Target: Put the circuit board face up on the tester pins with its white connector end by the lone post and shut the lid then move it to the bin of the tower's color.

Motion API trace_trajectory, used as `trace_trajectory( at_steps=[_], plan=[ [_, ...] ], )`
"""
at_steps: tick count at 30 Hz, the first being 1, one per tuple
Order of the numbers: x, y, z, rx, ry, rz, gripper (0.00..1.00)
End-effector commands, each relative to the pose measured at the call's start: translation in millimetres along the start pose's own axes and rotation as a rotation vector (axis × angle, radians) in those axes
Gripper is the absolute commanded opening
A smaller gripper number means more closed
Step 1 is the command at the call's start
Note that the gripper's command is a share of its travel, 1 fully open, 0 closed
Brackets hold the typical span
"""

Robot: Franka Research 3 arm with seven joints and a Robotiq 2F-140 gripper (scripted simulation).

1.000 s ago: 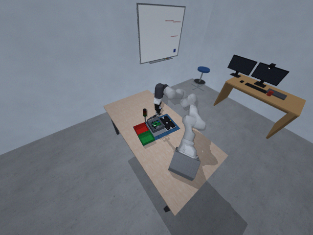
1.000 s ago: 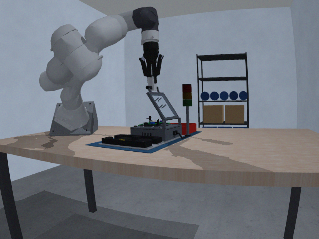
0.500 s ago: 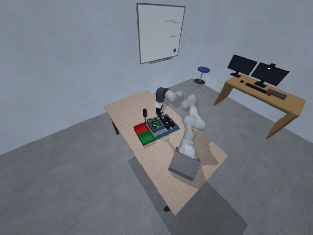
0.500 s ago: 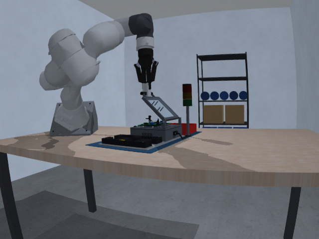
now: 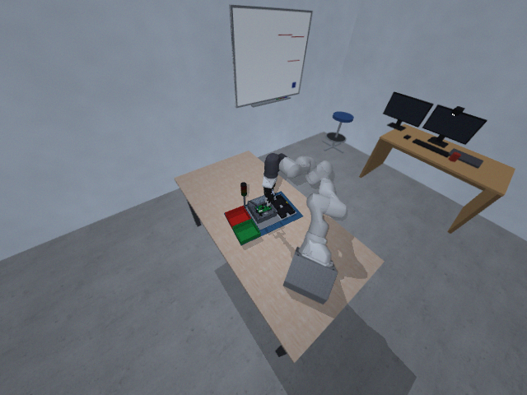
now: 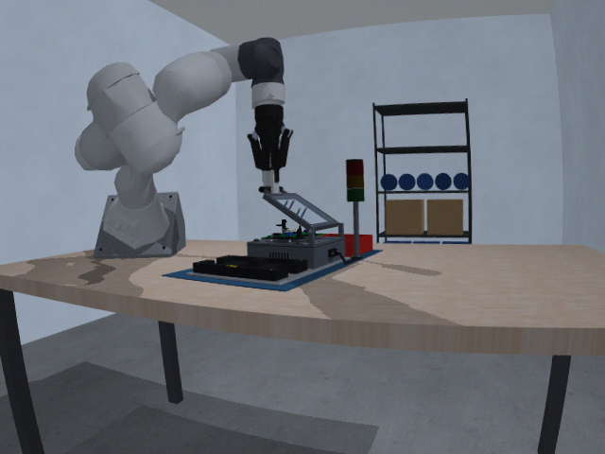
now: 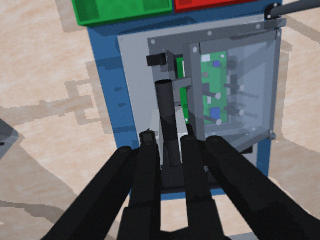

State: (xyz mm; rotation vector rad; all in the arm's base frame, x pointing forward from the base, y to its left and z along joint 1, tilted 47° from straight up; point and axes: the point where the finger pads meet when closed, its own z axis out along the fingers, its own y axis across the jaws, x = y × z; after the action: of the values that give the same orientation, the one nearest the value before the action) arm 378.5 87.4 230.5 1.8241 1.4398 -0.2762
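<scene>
Partly hidden board [image 7: 214, 87] under tilted lid [image 7: 240, 80], fingers clamping handle [image 7: 167, 125].

One circuit board [image 7: 214, 85], two bins, red [image 5: 236, 216] and green [image 5: 245, 231], one tester [image 6: 288, 250], one tray [image 6: 249, 268], one signal tower [image 6: 354, 180].

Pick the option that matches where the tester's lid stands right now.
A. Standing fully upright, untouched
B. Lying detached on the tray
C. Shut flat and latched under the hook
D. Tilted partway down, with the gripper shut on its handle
D: in the exterior view the lid slopes down toward its hinge above the tester, not yet flat, and the gripper is closed on the handle at its raised edge.
</scene>
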Motion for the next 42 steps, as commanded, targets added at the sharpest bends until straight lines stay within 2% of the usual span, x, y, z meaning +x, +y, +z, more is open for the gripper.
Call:
trace_trajectory(
  at_steps=[1, 28, 42],
  plan=[
    [1, -8, 11.0, 0.011, 0.0, 0.012, 0.0],
    [1, -26, 71.8, 0.011, 0.0, 0.012, 0.0],
    [1, -28, 87.4, 0.011, 0.0, 0.012, 0.0]
  ],
)
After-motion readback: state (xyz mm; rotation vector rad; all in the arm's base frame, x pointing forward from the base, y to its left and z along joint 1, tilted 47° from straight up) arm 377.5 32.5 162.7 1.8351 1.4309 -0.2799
